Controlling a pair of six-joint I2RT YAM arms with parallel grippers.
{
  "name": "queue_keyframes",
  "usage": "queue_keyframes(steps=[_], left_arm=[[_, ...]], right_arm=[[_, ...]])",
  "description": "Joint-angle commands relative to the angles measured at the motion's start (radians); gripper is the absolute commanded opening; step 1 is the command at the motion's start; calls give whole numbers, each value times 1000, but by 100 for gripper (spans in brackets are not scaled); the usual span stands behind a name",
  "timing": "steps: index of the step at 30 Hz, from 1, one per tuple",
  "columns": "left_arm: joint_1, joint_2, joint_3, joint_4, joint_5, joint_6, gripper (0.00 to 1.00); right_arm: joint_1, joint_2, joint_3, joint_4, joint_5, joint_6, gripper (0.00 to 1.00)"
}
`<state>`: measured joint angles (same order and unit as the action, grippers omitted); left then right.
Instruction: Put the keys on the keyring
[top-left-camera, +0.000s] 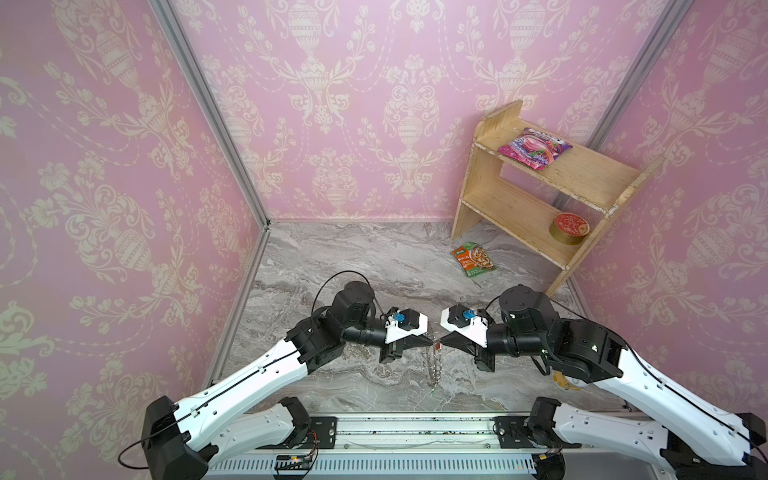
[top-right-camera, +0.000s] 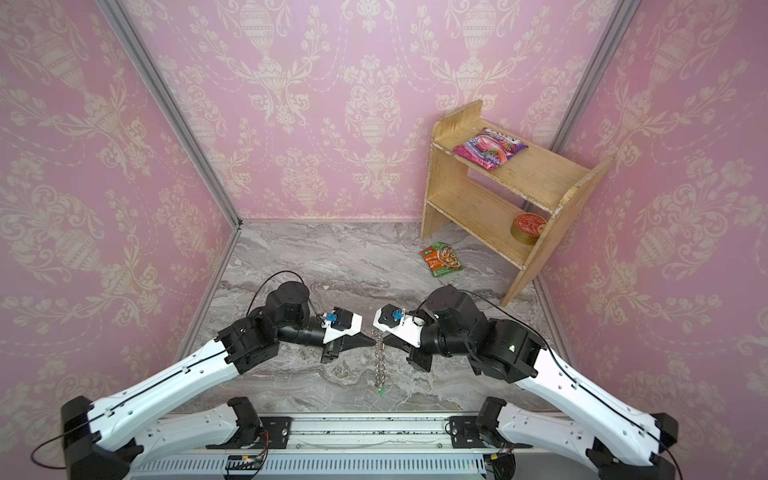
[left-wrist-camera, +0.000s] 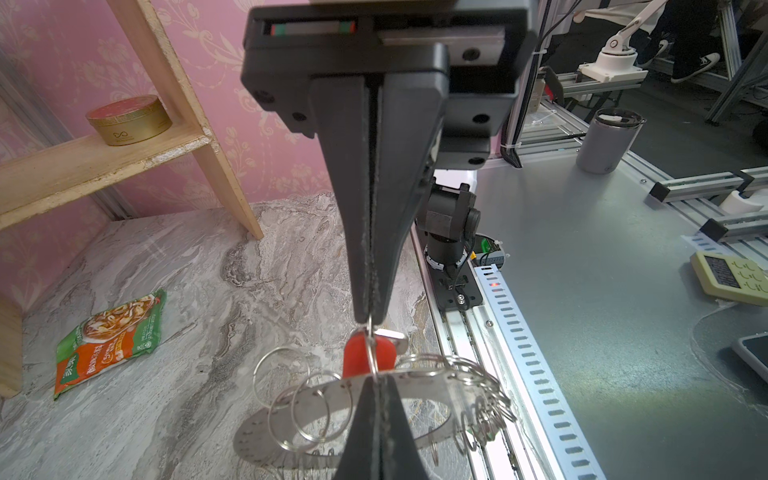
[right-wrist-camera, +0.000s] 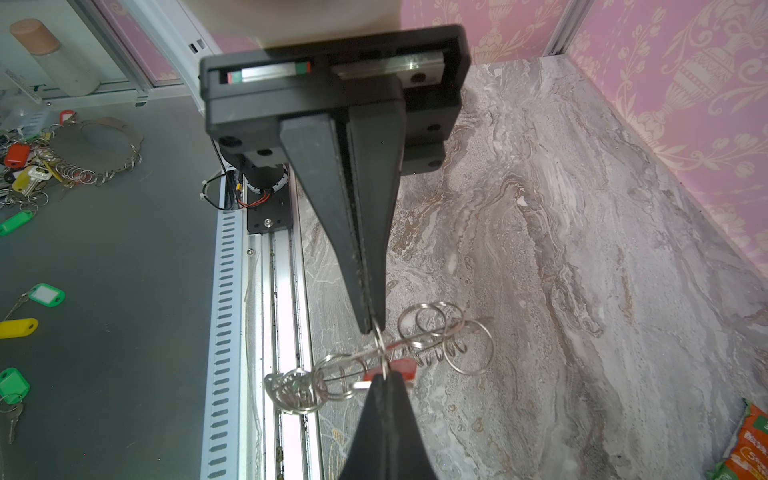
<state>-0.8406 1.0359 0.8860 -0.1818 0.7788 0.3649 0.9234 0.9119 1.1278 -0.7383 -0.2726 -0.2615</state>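
The keyring (top-left-camera: 434, 363) hangs edge-on above the marble floor in both top views, also (top-right-camera: 380, 365). In the left wrist view it is a flat grey ring (left-wrist-camera: 266, 436) with many wire loops. My left gripper (top-left-camera: 430, 341) and right gripper (top-left-camera: 443, 341) meet tip to tip at its upper end. Both are shut on one wire loop (left-wrist-camera: 372, 347). The left gripper (left-wrist-camera: 377, 377) pinches the loop at the ring's rim, and the right gripper (right-wrist-camera: 384, 376) holds the same loop from the other side. A key with a red tag (left-wrist-camera: 360, 355) hangs at that loop. A green tag (top-right-camera: 380, 390) dangles at the low end.
A wooden shelf (top-left-camera: 540, 195) at the back right carries a pink packet (top-left-camera: 534, 147) and a red tin (top-left-camera: 568, 230). An orange-green food packet (top-left-camera: 473, 258) lies on the floor before it. Outside the cell lie loose tagged keys (right-wrist-camera: 25, 166), another ring (right-wrist-camera: 99, 145) and a grey mug (left-wrist-camera: 609, 139).
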Motion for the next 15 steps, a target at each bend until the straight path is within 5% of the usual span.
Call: queue_keyframes(steps=[1, 15], left_arm=[[-8, 10, 11, -59, 50, 13, 0], [-12, 24, 20, -75, 60, 13, 0]], right_arm=[[0, -19, 20, 126, 2, -1, 0], [1, -10, 17, 132, -10, -3, 0]])
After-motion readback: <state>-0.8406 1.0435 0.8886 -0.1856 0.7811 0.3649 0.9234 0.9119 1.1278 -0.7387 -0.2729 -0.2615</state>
